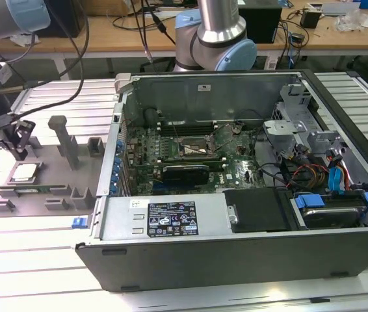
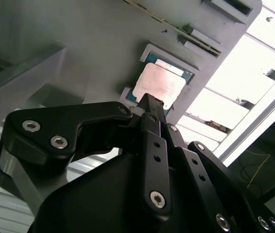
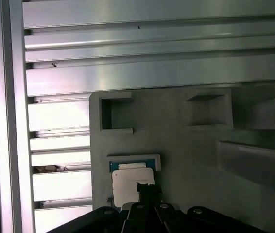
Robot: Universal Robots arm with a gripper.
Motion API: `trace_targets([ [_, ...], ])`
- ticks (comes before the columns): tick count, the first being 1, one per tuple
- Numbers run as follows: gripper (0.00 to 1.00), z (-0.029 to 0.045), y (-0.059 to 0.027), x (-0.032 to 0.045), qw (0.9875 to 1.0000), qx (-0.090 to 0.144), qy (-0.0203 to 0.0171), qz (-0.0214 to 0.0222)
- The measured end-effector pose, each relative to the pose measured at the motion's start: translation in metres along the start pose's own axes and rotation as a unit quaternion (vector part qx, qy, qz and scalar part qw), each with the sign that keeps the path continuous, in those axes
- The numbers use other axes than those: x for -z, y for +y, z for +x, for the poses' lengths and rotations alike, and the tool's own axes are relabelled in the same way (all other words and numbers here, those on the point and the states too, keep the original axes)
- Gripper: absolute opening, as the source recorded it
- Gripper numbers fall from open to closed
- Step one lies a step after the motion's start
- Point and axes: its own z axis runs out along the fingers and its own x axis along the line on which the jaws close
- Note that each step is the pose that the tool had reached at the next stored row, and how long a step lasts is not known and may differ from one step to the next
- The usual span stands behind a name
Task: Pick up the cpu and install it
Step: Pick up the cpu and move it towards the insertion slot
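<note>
The cpu (image 1: 25, 172), a pale silver square chip, lies flat in its recess on the grey fixture tray (image 1: 57, 175) at the exterior view's left. My gripper (image 1: 19, 151) hangs just above it, with its black fingers drawn together and nothing between them. In both wrist views the shut fingertips point down at the near edge of the cpu (image 2: 159, 83) (image 3: 128, 184), and I see no grip on it. On the motherboard inside the open computer case (image 1: 171, 218) sits the cpu socket (image 1: 194, 146).
Upright posts (image 1: 59, 133) and blocks stand on the fixture tray close to my gripper. The arm's base (image 1: 213, 32) rises behind the case. Cables, drive bays and a black shroud (image 1: 255, 208) crowd the case's right side. Ribbed aluminium table (image 1: 28, 253) lies around.
</note>
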Motion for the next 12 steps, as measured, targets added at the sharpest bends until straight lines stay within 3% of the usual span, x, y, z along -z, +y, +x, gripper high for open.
trace_targets([
  [5,0.11,0.0016,-0.0030,-0.0084,1.0000,0.000,0.0074,0.0006],
  [12,0.11,0.0042,-0.0047,-0.0221,0.9999,0.000,0.0107,0.0008],
])
